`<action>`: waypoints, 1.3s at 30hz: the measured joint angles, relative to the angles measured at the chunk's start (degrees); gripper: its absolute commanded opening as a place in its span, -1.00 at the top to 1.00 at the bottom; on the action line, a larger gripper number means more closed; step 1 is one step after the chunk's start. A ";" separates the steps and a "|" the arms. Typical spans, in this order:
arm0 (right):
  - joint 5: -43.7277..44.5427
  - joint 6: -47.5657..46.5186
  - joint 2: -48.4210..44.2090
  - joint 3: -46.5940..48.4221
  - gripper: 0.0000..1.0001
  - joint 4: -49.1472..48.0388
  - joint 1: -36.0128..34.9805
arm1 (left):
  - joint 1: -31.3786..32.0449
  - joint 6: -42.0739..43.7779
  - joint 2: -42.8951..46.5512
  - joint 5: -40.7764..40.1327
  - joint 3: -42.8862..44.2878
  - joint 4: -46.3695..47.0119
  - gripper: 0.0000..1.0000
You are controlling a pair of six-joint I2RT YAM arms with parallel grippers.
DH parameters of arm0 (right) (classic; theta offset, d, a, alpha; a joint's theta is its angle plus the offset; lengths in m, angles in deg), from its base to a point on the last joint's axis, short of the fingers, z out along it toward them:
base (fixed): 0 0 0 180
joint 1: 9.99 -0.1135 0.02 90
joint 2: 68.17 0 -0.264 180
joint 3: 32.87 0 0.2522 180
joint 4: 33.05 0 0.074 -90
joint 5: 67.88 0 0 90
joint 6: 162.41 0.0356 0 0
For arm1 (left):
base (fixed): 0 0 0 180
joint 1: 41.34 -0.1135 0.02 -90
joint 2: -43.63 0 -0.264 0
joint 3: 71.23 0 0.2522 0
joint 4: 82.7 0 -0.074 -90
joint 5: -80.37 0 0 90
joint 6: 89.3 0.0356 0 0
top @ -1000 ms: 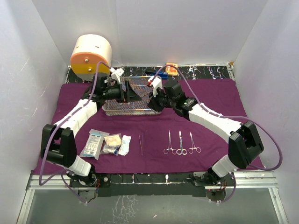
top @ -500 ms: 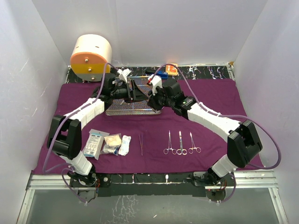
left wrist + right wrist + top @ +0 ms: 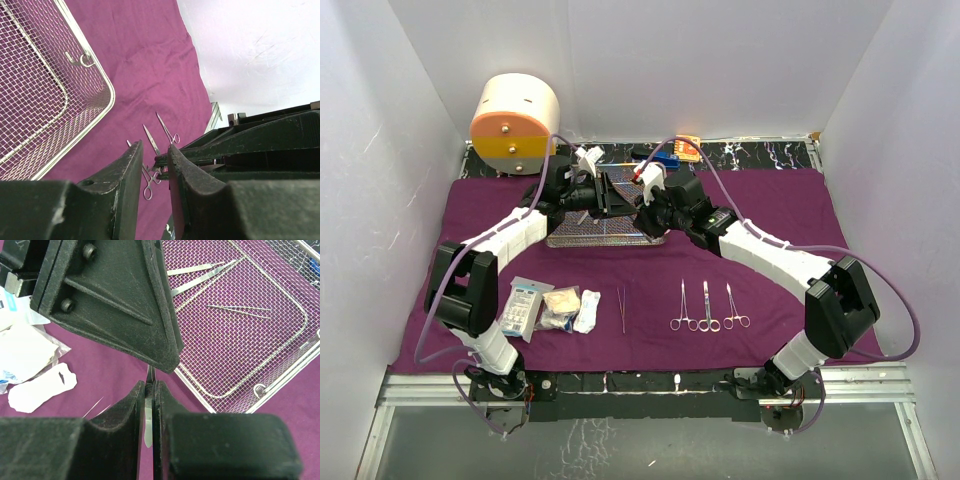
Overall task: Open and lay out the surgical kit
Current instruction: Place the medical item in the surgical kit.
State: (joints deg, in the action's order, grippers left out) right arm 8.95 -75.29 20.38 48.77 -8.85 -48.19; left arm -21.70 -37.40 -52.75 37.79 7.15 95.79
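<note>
One skinny steel scalpel [image 3: 148, 412] is clamped between the right fingers [image 3: 133, 410]: light, stiff, slippery, best gripped mid-handle. Left fingers [image 3: 125, 185] nearly together; hold can't be told.

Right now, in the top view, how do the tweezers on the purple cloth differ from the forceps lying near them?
The tweezers are one thin, plain piece without rings; each of the forceps ends in two finger rings. The tweezers lie alone, beside the packets; the forceps are two, with scissors between them. Both lie lengthwise on the purple cloth, in one row.
</note>
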 measured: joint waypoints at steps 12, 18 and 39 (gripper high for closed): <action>0.42 0.09 0.04 0.00 0.79 0.00 -0.04 | 0.22 0.61 -0.02 0.22 0.55 -0.50 1.00; -1.16 0.20 0.04 -0.04 0.22 0.00 -0.02 | 0.20 5.31 -0.02 2.95 0.70 -0.20 1.00; -37.48 6.56 -5.29 -9.18 0.08 -5.11 8.52 | 0.26 22.71 0.61 26.18 1.05 4.04 1.00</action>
State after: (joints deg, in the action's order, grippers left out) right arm -28.54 -68.73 15.09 39.59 -13.96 -39.66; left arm -21.44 -14.69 -52.14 63.98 8.20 99.83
